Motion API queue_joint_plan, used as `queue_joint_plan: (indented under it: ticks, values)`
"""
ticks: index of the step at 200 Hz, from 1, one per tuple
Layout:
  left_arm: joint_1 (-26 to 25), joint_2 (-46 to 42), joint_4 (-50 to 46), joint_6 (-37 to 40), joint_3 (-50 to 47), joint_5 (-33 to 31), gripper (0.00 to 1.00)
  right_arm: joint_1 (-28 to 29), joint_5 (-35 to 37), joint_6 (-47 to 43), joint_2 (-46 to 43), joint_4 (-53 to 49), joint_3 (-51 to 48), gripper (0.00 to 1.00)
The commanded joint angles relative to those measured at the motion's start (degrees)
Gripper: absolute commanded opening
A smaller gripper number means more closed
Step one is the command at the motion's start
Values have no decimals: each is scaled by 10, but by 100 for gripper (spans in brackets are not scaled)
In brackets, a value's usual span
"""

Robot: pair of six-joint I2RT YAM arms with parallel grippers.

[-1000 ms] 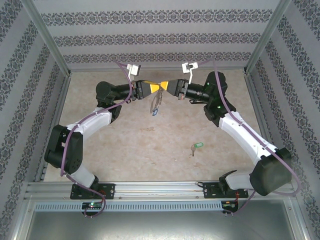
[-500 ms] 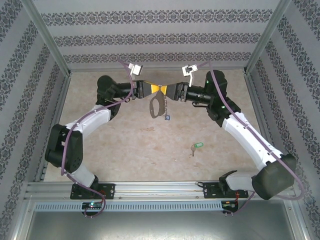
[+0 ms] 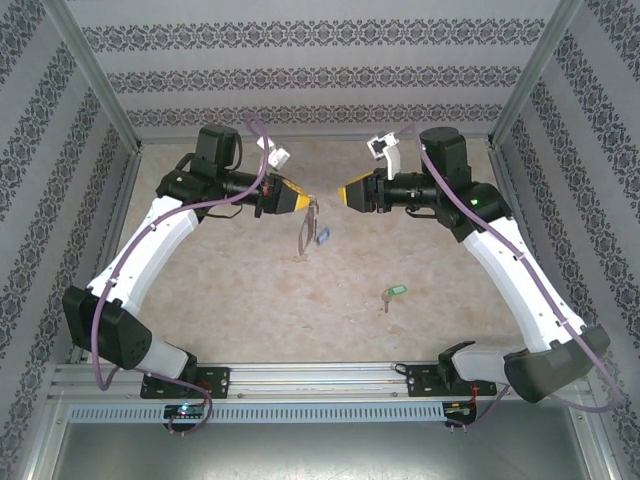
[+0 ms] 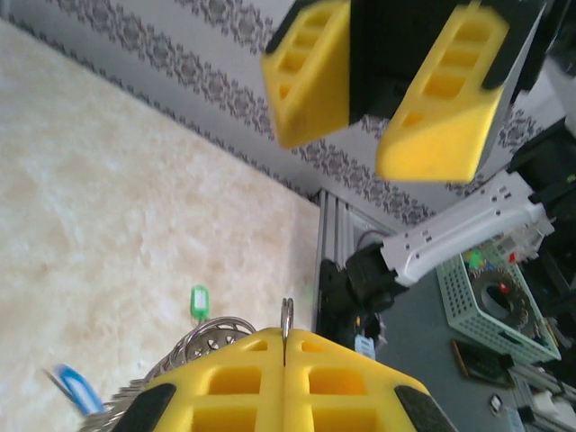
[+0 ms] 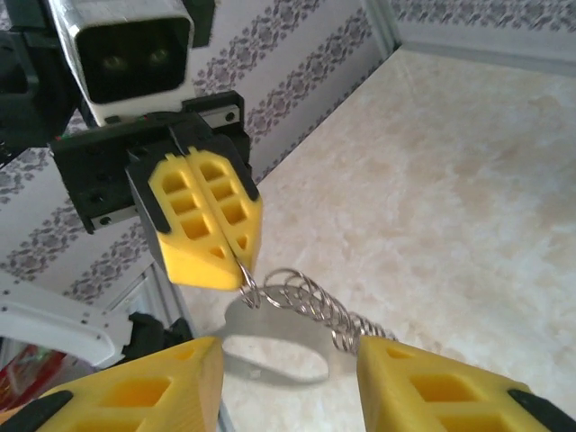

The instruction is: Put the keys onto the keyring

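The keyring [image 3: 311, 226], a grey metal loop with a row of small rings and a blue tag [image 3: 322, 237], hangs above the table from my left gripper [image 3: 303, 200]. That gripper is shut on one small ring [image 4: 286, 317] at the end of the row. In the right wrist view the loop [image 5: 270, 317] and its rings dangle below the left gripper [image 5: 236, 263]. My right gripper [image 3: 345, 193] stands open a short way right of the keyring, holding nothing. The keys [image 3: 392, 293], a small silver key with a green tag [image 4: 199, 301], lie flat on the table.
Patterned walls [image 3: 320, 70] and metal frame posts close in the beige table [image 3: 250, 290] at the back and sides. An aluminium rail [image 3: 320, 375] runs along the near edge by both arm bases.
My right gripper has opened, let go of the keyring and drawn back to the right. The left arm has shifted left, and the keyring now hangs from the left gripper alone.
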Motion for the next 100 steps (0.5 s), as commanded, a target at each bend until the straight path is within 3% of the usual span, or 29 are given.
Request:
queue_joint_plan:
  ticks: [1,30,100]
  values:
    - [-11,-7,-96,76,25,0,0,9,-59,-34,14,-50,41,43]
    - [-15,-15,-104,79,17,2,0,39,-94,-46,42,-82,56,42]
    - [-24,-21,-99,66,19,24,0,68,-90,-68,79,-90,61,40]
